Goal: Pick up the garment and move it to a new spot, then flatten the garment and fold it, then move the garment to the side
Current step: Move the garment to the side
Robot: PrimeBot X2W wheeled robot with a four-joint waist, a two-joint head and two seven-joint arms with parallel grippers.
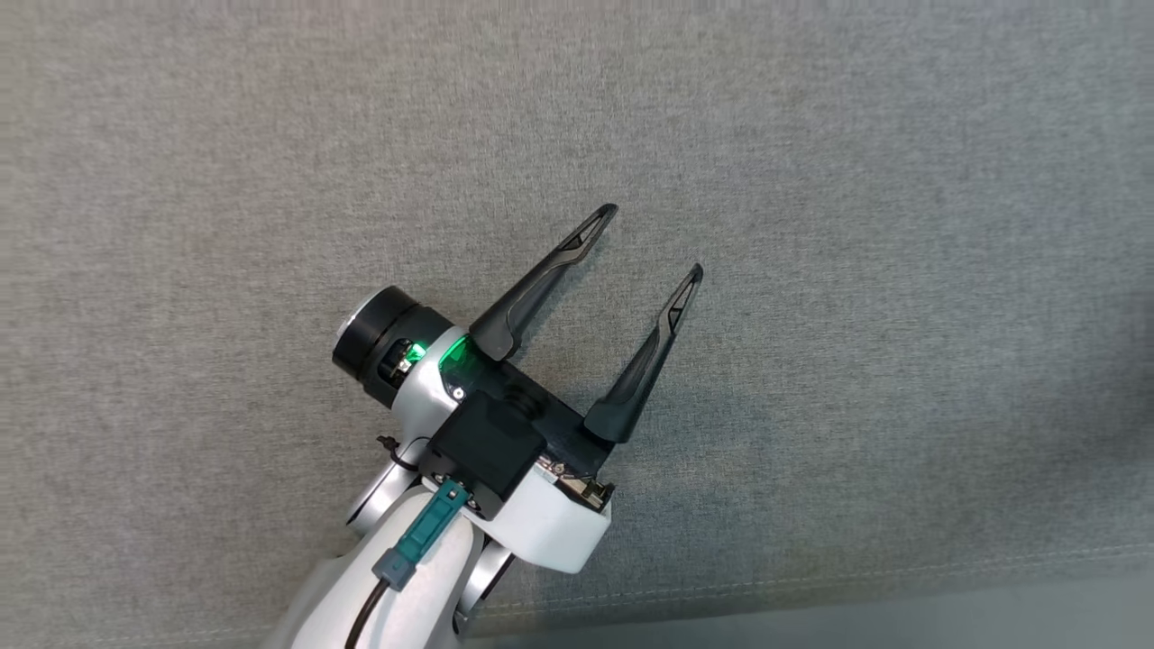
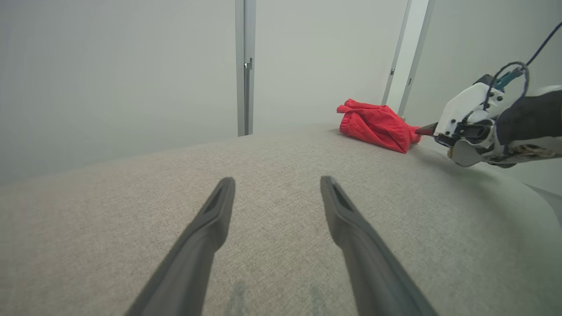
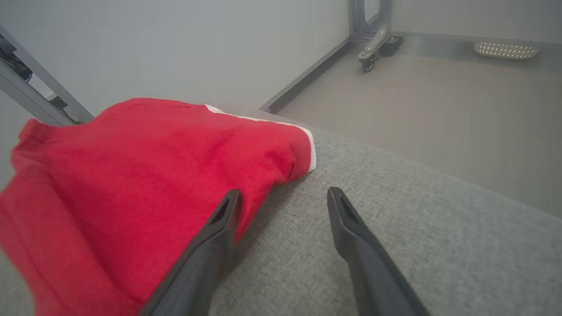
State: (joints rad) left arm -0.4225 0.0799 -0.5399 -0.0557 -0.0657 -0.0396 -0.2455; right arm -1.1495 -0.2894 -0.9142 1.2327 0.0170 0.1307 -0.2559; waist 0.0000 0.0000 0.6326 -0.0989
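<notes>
The garment (image 3: 131,175) is a red bundle with a white trim, lying at the far corner of the grey fabric surface (image 1: 902,270). My right gripper (image 3: 283,192) stands open at its edge; one finger (image 3: 215,237) lies against the red cloth, and bare grey fabric shows between the two fingers. In the left wrist view the garment (image 2: 375,125) lies far off, with my right gripper (image 2: 422,130) at its right side. My left gripper (image 1: 651,242) is open over bare fabric, holding nothing, well away from the garment; its fingers (image 2: 210,224) spread wide.
The surface's front edge with a seam (image 1: 811,595) runs along the bottom of the head view. Beyond the garment the surface drops to the floor (image 3: 439,109). A wheeled metal leg (image 3: 373,48) and upright frame posts (image 2: 244,66) stand against the pale walls.
</notes>
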